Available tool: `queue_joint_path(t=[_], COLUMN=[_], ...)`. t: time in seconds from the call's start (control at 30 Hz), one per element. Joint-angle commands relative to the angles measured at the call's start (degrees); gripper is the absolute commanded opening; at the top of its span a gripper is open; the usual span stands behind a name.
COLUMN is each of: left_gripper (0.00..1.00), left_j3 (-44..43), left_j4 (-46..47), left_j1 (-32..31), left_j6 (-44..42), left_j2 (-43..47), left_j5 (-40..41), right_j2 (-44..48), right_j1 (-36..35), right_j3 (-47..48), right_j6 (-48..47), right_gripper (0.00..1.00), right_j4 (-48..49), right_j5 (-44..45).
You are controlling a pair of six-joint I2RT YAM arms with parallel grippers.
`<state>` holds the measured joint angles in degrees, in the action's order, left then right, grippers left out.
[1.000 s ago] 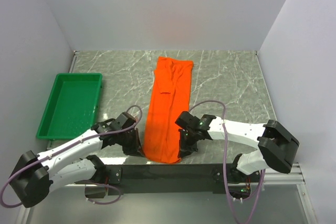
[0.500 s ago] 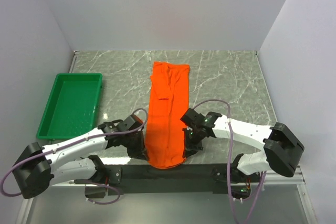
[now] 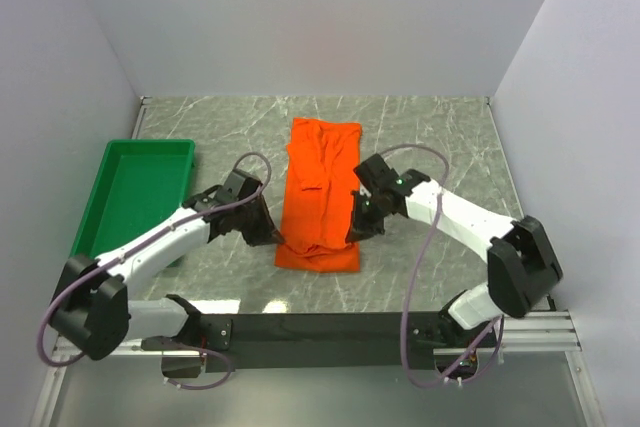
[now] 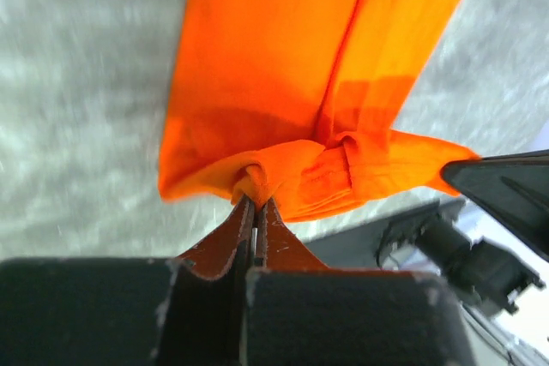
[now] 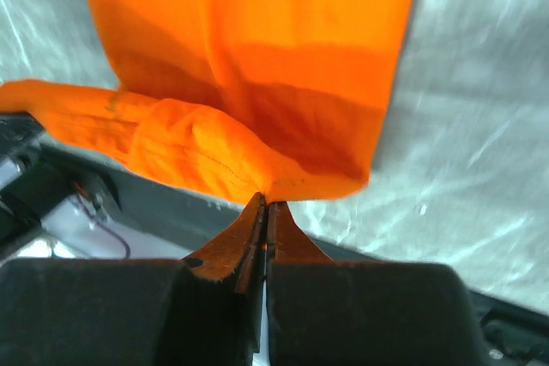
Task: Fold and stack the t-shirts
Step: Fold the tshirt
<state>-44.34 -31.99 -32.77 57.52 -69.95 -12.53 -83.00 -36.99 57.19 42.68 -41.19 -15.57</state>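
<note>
The orange t-shirt [image 3: 320, 197] lies as a long narrow strip down the middle of the marble table, its near end lifted and curled back over itself. My left gripper [image 3: 276, 239] is shut on the near left corner of the t-shirt [image 4: 257, 66], the cloth bunched at the fingertips. On the other side, my right gripper [image 3: 352, 237] is shut on the near right corner of the t-shirt [image 5: 257, 57]. Both hold the hem a little above the table, over the lower part of the strip.
A green tray [image 3: 118, 169] stands at the left side of the table, close to the left arm. White walls close the table on three sides. A black rail [image 3: 330, 327] runs along the near edge by the arm bases.
Both grippers have carried the near hem away from the table's front edge toward the far side, so the shirt's near end now doubles over the strip and looks shorter.
</note>
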Motion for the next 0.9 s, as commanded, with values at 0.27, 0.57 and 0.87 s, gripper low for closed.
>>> queue_joint_path(t=[0.27,0.57,0.87], left_gripper=[0.01,0.01,0.01], left_j3=[-12.3,-19.2,-18.8], left_j4=[8.1,9.5,12.7], left_j1=[6.6,9.0,9.7], left_j6=[-8.6,-10.7,-10.8], left_j2=[-14.7,-23.6,-27.9], left_j5=[2.1,1.5,0.9], right_j2=[-11.0,-16.0,-20.6], right_j1=[7.0,11.4,13.3], right_j3=[14.9,16.7,16.9], right_j6=[-10.1,-10.6,-10.7], right_gripper=[0.0,0.0,0.0], right_j4=[0.7,3.5,6.5], right_j5=[5.3,4.6,3.6])
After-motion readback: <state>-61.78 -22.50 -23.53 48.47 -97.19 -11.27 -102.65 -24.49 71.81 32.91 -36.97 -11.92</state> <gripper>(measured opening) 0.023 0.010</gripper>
